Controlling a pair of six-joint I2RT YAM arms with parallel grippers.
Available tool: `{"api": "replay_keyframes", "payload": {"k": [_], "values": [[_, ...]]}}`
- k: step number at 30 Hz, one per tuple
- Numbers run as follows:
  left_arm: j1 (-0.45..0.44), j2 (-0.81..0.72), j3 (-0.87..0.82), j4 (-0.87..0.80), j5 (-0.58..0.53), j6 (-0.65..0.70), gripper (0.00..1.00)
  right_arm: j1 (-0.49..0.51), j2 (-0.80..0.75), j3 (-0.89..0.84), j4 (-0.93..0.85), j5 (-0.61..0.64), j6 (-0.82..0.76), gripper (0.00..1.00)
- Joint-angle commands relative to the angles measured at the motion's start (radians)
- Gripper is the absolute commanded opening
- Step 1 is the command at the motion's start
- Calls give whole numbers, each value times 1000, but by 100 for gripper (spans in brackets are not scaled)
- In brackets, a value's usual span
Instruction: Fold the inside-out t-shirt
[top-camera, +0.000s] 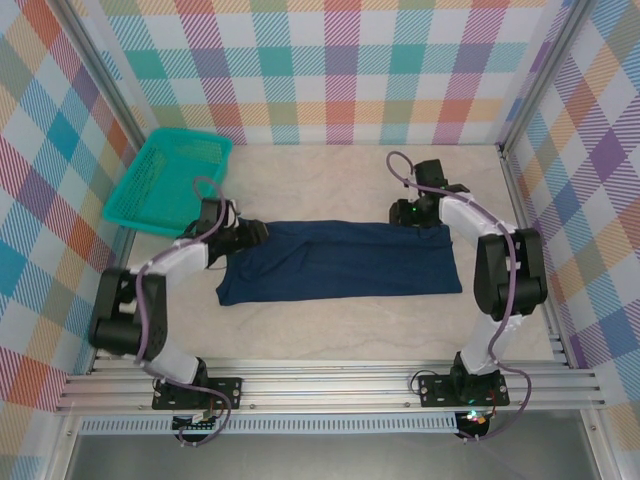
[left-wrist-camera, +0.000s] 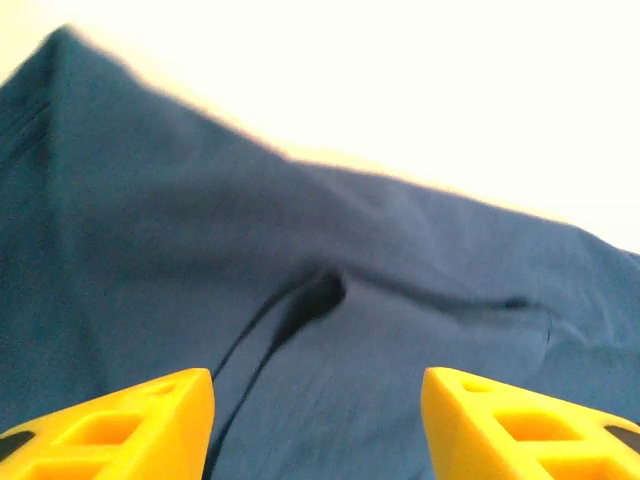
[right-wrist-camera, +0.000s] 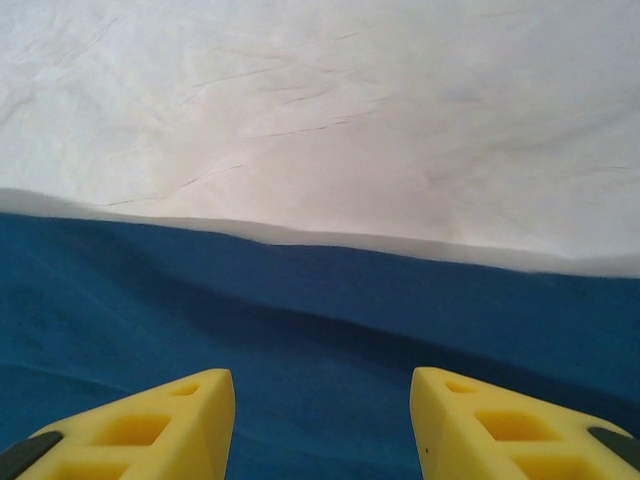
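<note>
Over the shirt's far left corner, the left hand (top-camera: 248, 232) stands open, its yellow fingers (left-wrist-camera: 120, 425) spread with nothing between them and dark cloth lying just beneath. At the far right corner the right hand (top-camera: 410, 213) is likewise parted and grasping nothing. In its wrist view the right fingers (right-wrist-camera: 130, 425) are both over the cloth, short of the shirt's straight far edge, with bare table beyond. The navy t-shirt (top-camera: 340, 262) lies flat across the middle of the table (top-camera: 330, 175) as a long band running from the left side to the right, seemingly already doubled lengthwise. A teal mesh basket (top-camera: 165, 180) sits at the far left corner of the table, apart from the shirt.

By my reading, the step in hand is letting go of a lengthwise fold. To do it well, both hands should rise straight up with fingers wide, so no fingertip snags the top layer and pulls it off the one below. The left end wants care. A dark pucker and a seam ridge show just ahead of the left hand, and the near left corner looks slightly rounded, so a light outward smoothing stroke would help before the next fold. Then the short ends can be pinched through all layers and one carried over the other, edges matched.

No brand, label or writing can be read on the shirt or the basket.
</note>
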Motion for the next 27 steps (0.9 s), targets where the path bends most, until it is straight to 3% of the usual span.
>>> {"api": "replay_keyframes", "payload": {"k": [1, 9, 13, 19, 27], "values": [[-11, 103, 90, -29, 62, 80, 58, -2, 24, 41, 2, -33, 3, 49], [-41, 226, 195, -67, 172, 132, 56, -2, 28, 35, -4, -23, -2, 49], [-47, 221, 193, -102, 166, 133, 42, -2, 34, 35, -5, -21, -3, 49], [-61, 159, 155, -130, 170, 130, 12, -3, 34, 47, -19, -4, -9, 49], [-198, -8, 25, -168, 108, 66, 8, -3, 16, 62, -69, 60, -28, 50]]}}
